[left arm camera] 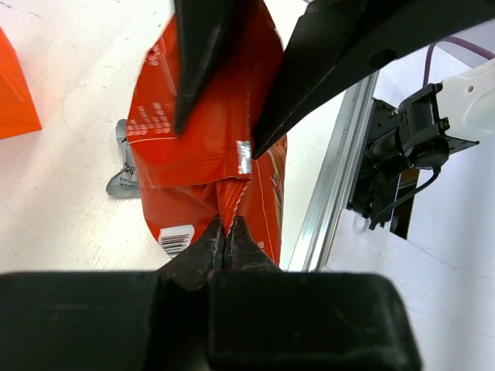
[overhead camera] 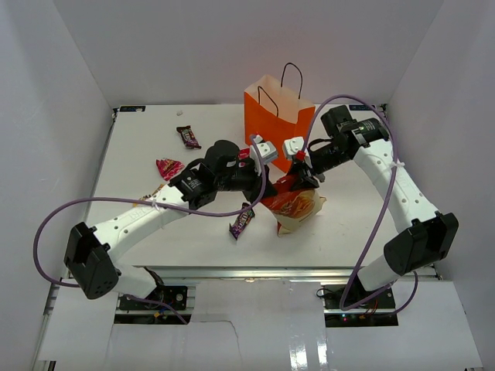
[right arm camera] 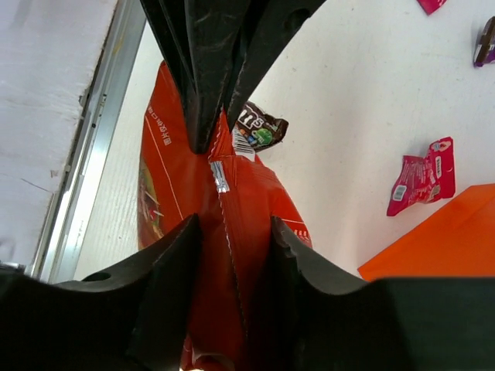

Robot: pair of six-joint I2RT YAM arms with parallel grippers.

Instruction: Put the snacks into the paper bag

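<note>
The large orange-red chip bag (overhead camera: 298,205) hangs tilted between both grippers, just in front of the orange paper bag (overhead camera: 275,117), which stands upright with its black cord handles up. My left gripper (left arm camera: 226,232) is shut on the crimped seam of the chip bag (left arm camera: 193,147). My right gripper (right arm camera: 232,259) has its jaws pressed on both sides of the chip bag (right arm camera: 232,201) from the other end. A brown candy packet (overhead camera: 188,137), a pink-red wrapper (overhead camera: 168,168) and a purple packet (overhead camera: 242,222) lie on the table.
A brown candy packet (right arm camera: 259,127) and a pink wrapper (right arm camera: 424,178) lie beside the chip bag. A small silver-grey wrapper (left arm camera: 122,166) lies behind it. The table's metal front rail (left arm camera: 329,193) runs close by. White walls enclose the table.
</note>
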